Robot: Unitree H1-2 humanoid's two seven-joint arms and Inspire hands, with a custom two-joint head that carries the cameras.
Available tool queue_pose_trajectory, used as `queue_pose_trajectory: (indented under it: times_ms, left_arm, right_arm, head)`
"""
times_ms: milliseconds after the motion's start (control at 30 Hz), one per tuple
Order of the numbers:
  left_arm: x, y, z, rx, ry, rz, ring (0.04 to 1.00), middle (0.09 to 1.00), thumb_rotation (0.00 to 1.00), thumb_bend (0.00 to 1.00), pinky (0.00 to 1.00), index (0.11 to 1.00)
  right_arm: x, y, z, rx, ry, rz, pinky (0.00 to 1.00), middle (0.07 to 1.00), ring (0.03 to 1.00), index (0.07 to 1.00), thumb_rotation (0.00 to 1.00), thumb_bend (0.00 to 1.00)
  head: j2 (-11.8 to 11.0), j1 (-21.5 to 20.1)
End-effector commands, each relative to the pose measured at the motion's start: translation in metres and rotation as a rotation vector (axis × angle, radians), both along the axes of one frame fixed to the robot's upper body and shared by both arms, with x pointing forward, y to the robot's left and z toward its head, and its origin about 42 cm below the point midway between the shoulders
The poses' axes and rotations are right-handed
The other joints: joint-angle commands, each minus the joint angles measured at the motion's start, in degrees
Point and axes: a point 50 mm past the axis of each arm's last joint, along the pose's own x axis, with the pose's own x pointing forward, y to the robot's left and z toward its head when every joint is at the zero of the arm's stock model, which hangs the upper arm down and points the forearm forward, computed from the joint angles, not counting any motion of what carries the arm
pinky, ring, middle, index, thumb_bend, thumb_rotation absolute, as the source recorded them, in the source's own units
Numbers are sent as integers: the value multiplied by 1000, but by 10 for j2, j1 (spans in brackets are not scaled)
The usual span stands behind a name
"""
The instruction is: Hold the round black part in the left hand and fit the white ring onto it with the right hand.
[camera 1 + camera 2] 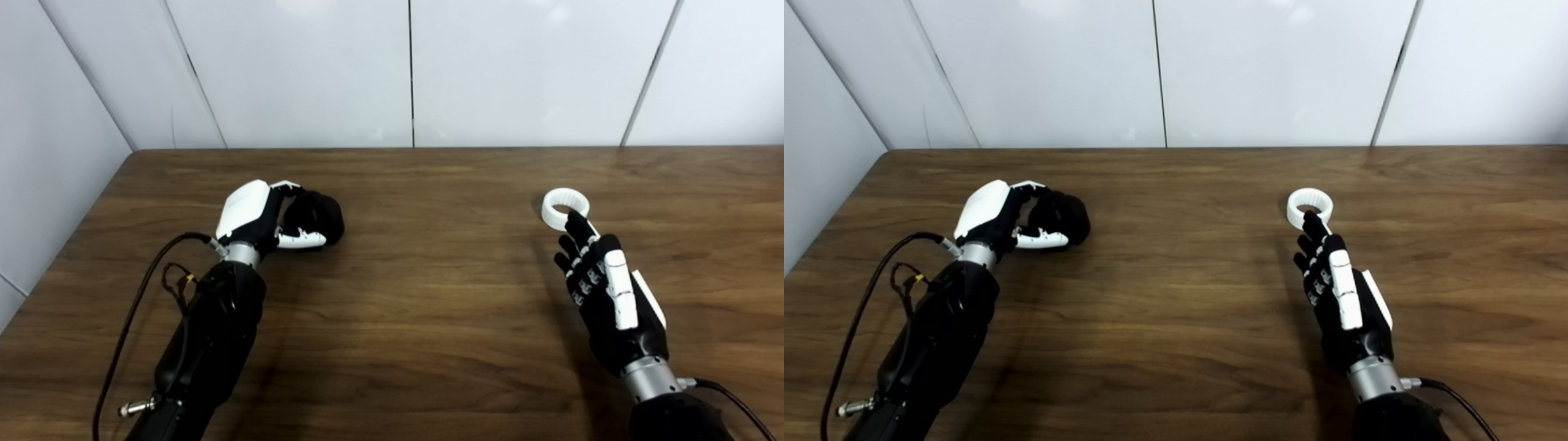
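The round black part rests on the wooden table at the left. My left hand is closed around it, thumb in front and fingers curled over its top. The white ring lies flat on the table at the right. My right hand is open, fingers straight and pointing away, in front of the ring. Its fingertips overlap the ring's near edge in view, but are well above it. The same scene shows in the right eye view: part, ring.
White wall panels stand along the table's far edge and left side. A black cable loops off my left forearm, and another cable leaves my right wrist.
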Motion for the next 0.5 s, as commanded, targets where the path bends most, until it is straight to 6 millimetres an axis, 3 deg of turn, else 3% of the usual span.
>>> queue_pose_trajectory:
  times_ms: [0,467]
  left_arm:
    - [-2,-4,15,33,-57,-35,859,846,354,750,732,720]
    - [-34,-31,-6,47,-75,-115,852,839,353,743,743,738]
  right_arm:
    - [-3,0,12,10,-59,12,1000,993,1000,957,947,523]
    - [-4,-4,18,-3,-69,4,978,978,988,952,959,516]
  head:
    - [1,0]
    - [5,-3]
